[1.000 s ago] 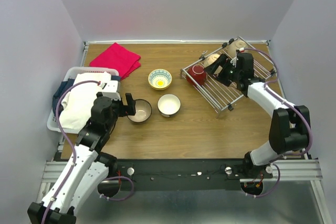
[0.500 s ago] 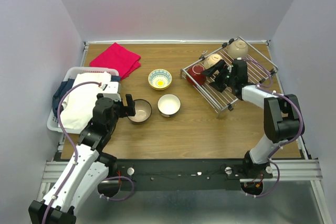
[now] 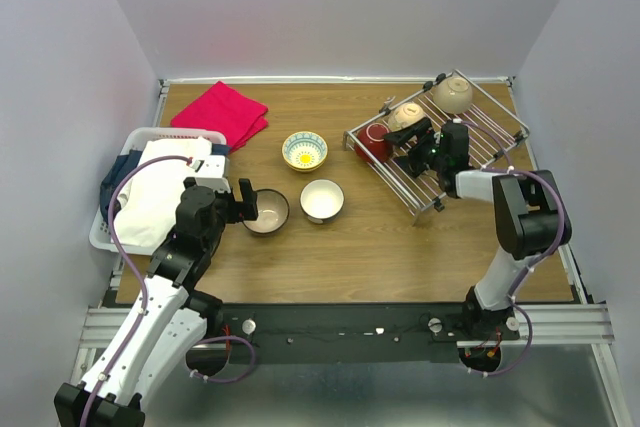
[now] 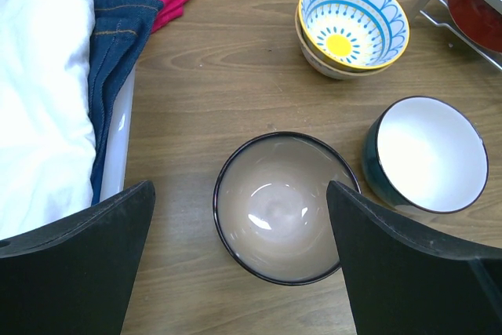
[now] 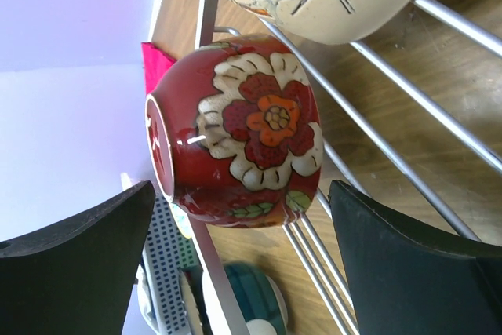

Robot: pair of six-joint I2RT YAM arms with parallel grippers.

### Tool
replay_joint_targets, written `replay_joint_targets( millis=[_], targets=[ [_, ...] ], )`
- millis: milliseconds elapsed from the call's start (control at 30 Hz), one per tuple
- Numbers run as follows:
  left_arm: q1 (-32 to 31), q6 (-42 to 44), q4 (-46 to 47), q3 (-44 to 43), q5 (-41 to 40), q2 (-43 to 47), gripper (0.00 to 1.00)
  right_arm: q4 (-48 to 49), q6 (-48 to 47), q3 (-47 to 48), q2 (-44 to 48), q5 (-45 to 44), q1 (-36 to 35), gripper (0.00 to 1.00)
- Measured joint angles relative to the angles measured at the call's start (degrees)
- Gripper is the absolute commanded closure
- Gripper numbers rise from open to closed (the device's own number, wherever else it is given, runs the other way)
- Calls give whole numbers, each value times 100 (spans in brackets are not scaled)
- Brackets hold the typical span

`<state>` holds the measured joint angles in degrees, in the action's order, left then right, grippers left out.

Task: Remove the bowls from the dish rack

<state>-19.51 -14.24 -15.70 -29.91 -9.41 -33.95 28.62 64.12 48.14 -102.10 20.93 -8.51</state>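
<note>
The silver wire dish rack [image 3: 428, 187] sits at the back right and holds three bowls: a red one [image 3: 377, 141] lying on its side, a tan one [image 3: 405, 115] and a cream one [image 3: 452, 94]. My right gripper [image 3: 415, 143] is open and low over the rack bars [image 5: 408, 100]. The red flowered bowl [image 5: 243, 135] lies just beyond its fingers, untouched. On the table stand a patterned bowl [image 3: 304, 151], a teal bowl with a white inside [image 3: 322, 200] and a dark-rimmed bowl [image 3: 266, 211]. My left gripper [image 4: 240, 191] hangs open above the dark-rimmed bowl [image 4: 278, 205], holding nothing.
A white plastic basket [image 3: 150, 133] with folded white and denim cloth stands at the left edge, close to my left arm. A red cloth [image 3: 222, 112] lies at the back left. Walls close in the table on three sides.
My right gripper has dropped lower and slid left along the rack toward the red bowl. The left arm has barely moved, and the bowls have stayed where they were.
</note>
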Motion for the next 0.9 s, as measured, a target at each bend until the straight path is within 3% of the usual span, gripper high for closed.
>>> replay_joint_targets(
  millis=[300,533,633,900],
  targets=[
    [0,15,20,0,0,0,1,636,278,0,-297,105,0,1],
    [0,17,20,4,0,0,1,933,376,15,-474,184,2,11],
    [0,17,20,4,0,0,1,929,378,24,-494,190,9,19],
    [0,31,22,4,-2,-2,1,590,153,146,-457,186,17,51]
  ],
)
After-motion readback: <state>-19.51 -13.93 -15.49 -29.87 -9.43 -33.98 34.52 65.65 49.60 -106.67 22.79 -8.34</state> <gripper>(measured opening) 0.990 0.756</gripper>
